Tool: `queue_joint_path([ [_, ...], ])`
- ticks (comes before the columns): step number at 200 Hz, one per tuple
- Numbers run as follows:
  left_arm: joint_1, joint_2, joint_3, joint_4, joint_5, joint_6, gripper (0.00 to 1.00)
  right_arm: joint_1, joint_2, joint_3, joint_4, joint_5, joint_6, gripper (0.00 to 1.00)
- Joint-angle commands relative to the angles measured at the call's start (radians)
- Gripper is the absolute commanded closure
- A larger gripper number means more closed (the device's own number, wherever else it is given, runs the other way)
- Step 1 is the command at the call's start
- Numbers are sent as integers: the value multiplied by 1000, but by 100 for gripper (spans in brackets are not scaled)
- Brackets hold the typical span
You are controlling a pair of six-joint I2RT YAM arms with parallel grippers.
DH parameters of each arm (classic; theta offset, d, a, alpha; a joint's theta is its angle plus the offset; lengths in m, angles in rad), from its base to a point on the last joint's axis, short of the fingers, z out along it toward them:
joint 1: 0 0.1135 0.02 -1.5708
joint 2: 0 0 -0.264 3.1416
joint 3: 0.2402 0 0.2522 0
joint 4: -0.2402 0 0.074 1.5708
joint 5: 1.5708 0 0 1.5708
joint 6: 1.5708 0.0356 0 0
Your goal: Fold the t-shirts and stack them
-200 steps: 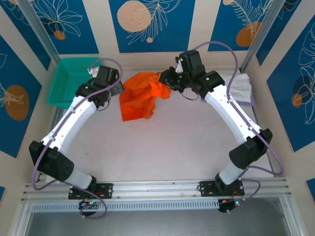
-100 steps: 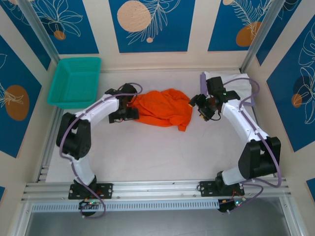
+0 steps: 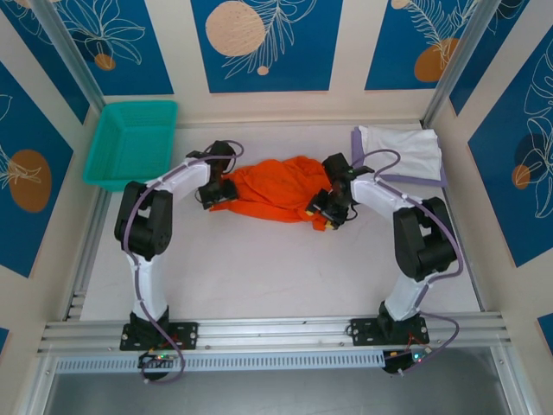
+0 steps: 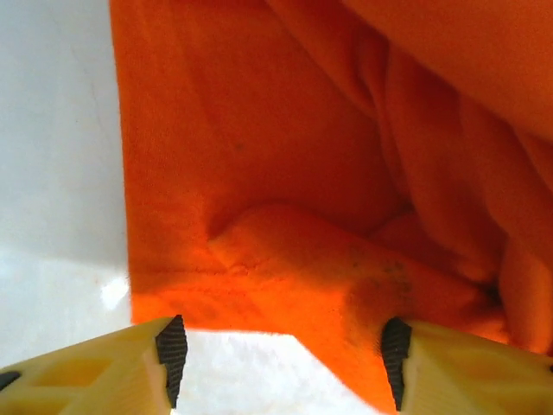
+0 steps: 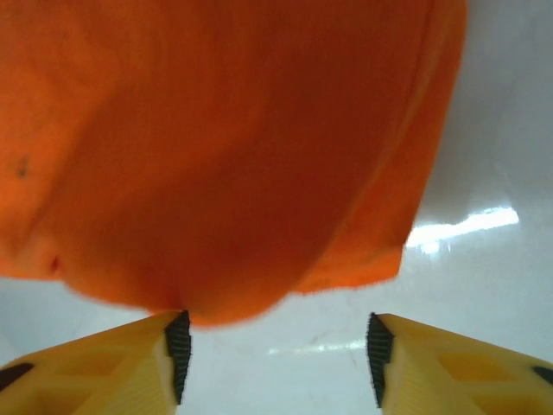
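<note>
Now | right claw (image 5: 275,339) moved in to orange t-shirt (image 3: 276,188) | left claw (image 4: 281,347) at it | both wide

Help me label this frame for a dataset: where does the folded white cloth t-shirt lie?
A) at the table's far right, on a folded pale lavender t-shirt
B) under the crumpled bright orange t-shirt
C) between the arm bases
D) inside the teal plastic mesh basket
A: the folded white cloth t-shirt sits in the far right corner of the table, with the folded pale lavender t-shirt edging out beneath it.
</note>
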Motion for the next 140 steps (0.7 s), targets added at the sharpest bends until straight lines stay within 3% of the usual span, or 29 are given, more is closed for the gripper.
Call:
queue_joint_path([
  [1,2,43,18,25,41,8,51,-7,39,51,1,4,-37,49],
  [24,2,48,19,30,43,21,71,-11,66,61,23,4,-34,58],
  [49,2,40,35,11,30,41,100,-16,83,96,3,6,-45,78],
  [63,3,18,51,-5,15,53,100,-19,64,111,-6,-3,-52,88],
  [94,2,-87,45,-16,-40,65,100,-15,-47,112,-10,-10,-79,100],
  [140,-8,-322,26,21,-108,51,100,-32,-213,176,-18,-27,-108,100],
])
